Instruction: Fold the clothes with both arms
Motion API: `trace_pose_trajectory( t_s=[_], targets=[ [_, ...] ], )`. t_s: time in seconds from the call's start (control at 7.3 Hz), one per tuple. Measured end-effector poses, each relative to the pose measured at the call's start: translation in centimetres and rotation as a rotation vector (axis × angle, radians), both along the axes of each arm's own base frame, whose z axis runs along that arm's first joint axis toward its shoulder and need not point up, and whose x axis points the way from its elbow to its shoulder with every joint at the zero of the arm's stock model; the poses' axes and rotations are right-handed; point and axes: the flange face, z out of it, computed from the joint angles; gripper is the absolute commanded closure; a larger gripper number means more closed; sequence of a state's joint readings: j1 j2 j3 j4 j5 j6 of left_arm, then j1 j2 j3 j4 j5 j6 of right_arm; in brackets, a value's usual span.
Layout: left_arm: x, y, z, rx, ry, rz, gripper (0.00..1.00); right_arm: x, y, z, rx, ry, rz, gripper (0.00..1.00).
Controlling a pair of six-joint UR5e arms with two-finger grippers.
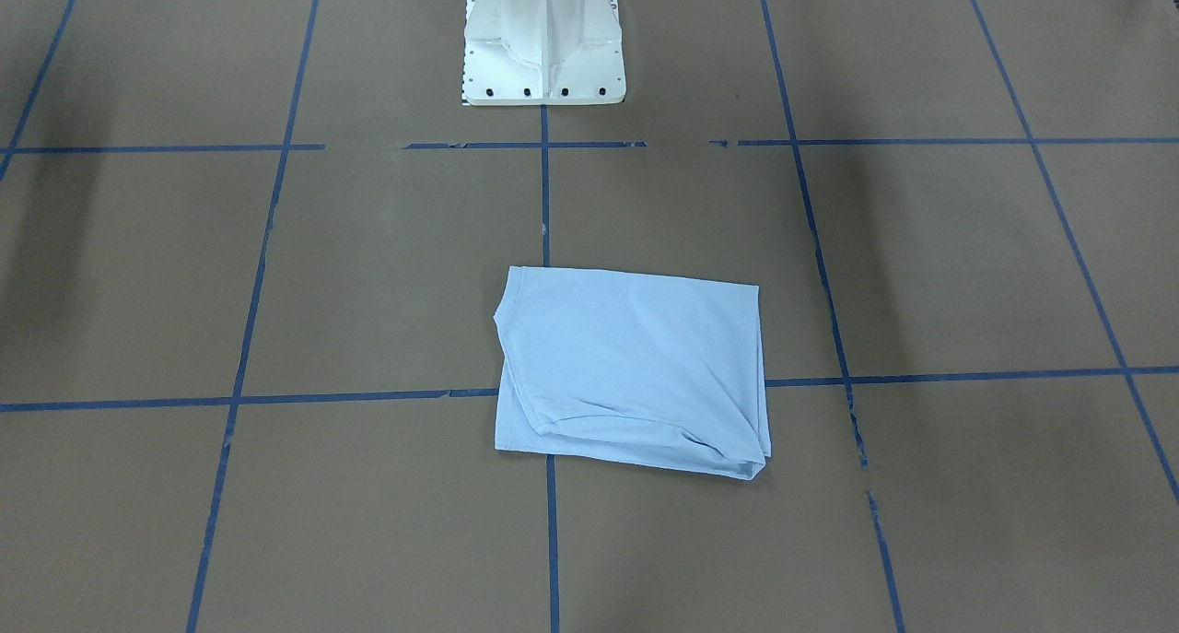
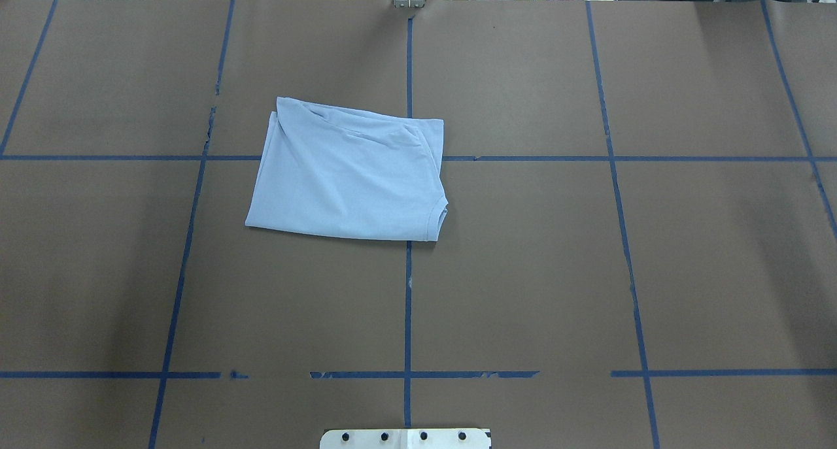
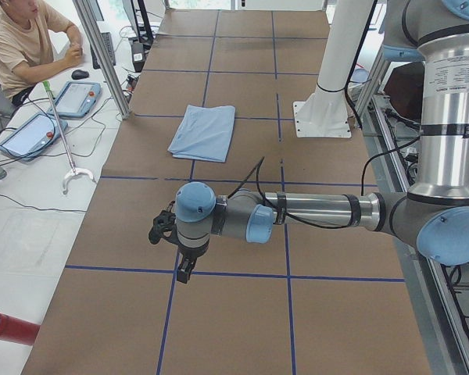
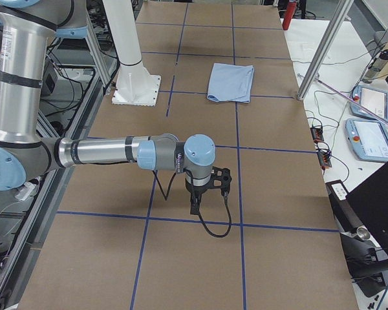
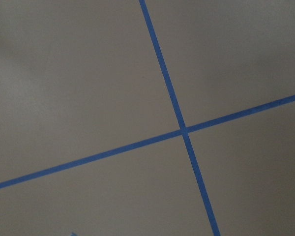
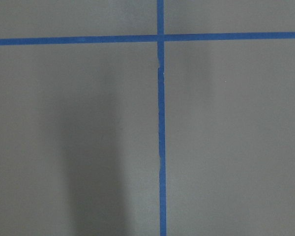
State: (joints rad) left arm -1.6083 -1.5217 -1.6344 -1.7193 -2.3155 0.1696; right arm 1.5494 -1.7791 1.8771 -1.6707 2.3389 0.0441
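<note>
Judging from the lie of the cloth, the folding looks finished or nearly so. The T-shirt (image 1: 636,366) rests flat on the table (image 2: 588,272) as a compact, layered rectangle with a hemmed edge showing on top.

Position: the shirt lies well apart from both pincers, further along the table from each and towards its middle. Neither touches it.

Left gripper (image 3: 184,270): hangs pointing down over a blue tape line (image 5: 182,129), clear of the surface, with nothing seen in its grasp. It shows only in the side view, and its fingers are apart.

Right gripper (image 4: 194,208): the same posture over bare table beside a tape line, nothing seen held, and its fingers are likewise apart.

Both wrist views show only brown table and tape.

Next move, as assessed: if another fold is wanted, both pincers must travel inward to one edge of the shirt and pinch every layer together. Otherwise none is required.
</note>
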Motion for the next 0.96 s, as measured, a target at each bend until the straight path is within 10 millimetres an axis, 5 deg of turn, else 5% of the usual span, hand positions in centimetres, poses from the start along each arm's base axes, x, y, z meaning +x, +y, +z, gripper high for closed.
trace_pose_trajectory(
  t_s=[0.96],
  targets=[
    [0.16, 1.27, 1.27, -0.088, -0.022, 0.001, 0.00, 0.14, 0.23, -0.01, 0.000, 0.018, 0.003, 0.00]
  ],
)
